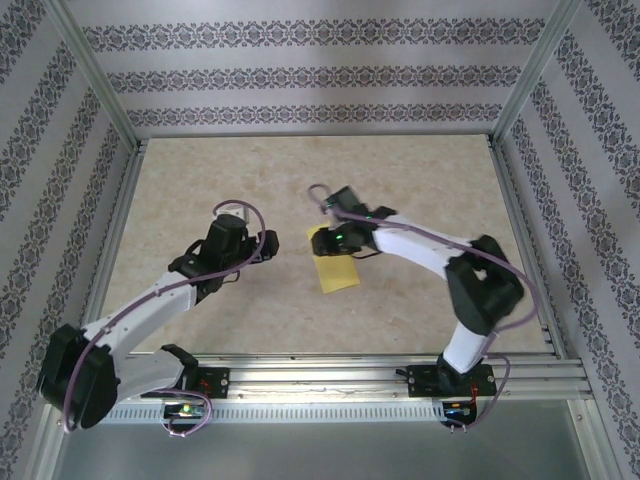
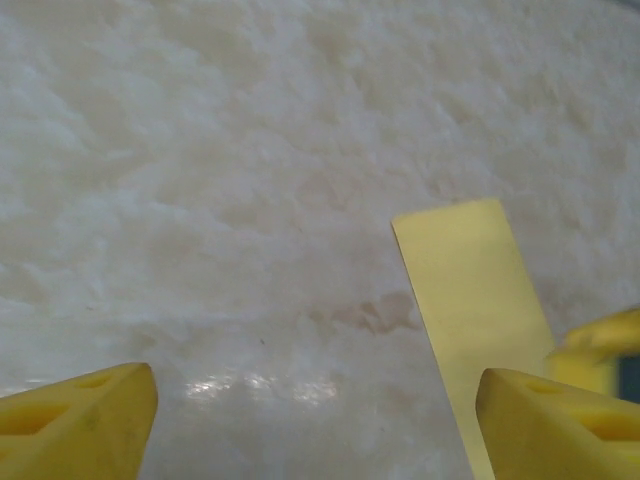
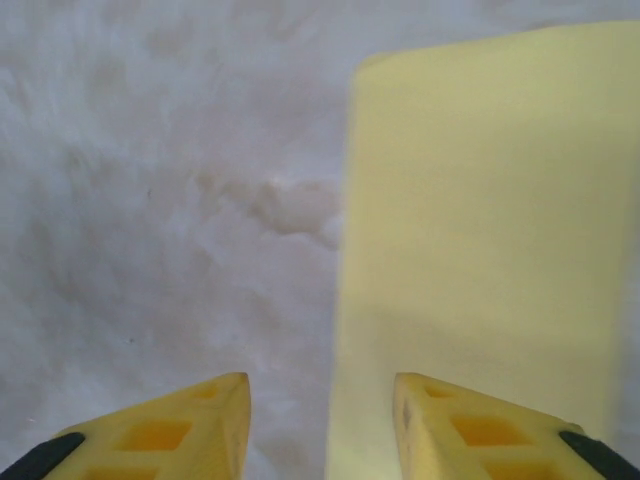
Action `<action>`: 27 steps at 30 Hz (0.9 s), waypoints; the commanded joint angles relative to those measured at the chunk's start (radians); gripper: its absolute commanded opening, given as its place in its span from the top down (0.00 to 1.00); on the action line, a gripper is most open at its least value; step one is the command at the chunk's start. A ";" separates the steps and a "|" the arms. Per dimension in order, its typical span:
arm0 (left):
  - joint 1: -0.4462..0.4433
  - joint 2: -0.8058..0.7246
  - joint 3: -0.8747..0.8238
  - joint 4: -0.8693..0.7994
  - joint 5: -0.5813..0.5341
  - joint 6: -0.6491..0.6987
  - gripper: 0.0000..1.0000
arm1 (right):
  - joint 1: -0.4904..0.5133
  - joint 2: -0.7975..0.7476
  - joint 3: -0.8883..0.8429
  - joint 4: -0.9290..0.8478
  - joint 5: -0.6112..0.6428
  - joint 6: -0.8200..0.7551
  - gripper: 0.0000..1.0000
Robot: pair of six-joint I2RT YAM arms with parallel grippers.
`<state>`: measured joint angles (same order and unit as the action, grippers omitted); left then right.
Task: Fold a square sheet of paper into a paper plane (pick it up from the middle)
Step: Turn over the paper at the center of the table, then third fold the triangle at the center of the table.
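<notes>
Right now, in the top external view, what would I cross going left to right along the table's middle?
Left gripper → folded yellow sheet of paper → right arm's elbow. The right gripper sits over the sheet's far end, so it is left out.

A robotics lab test cell is indicated: a marbled tabletop is enclosed by aluminium framing and wallpaper-patterned panels.

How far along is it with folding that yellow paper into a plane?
Barely started. The yellow sheet lies flat on the table as a narrow rectangle, so it looks folded once. Nothing is in hand: the right gripper hangs open over its edge, the left gripper open beside it. No pointed nose or wings yet.
</notes>
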<state>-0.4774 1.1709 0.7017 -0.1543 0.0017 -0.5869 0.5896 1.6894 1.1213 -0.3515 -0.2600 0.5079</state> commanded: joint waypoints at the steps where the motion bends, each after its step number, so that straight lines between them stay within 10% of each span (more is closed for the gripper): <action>1: 0.005 0.093 0.058 0.038 0.192 0.003 0.26 | -0.154 -0.077 -0.206 0.256 -0.293 0.147 0.65; 7: 0.004 0.263 0.122 0.055 0.352 -0.043 0.39 | -0.338 -0.094 -0.443 0.562 -0.541 0.295 0.85; 27: 0.003 0.492 0.181 0.117 0.552 -0.132 0.42 | -0.300 0.139 -0.398 0.567 -0.463 0.326 0.89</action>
<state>-0.4774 1.6505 0.8459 -0.0757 0.5083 -0.6968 0.3027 1.8095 0.7464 0.1780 -0.7464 0.7986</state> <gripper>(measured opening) 0.584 0.115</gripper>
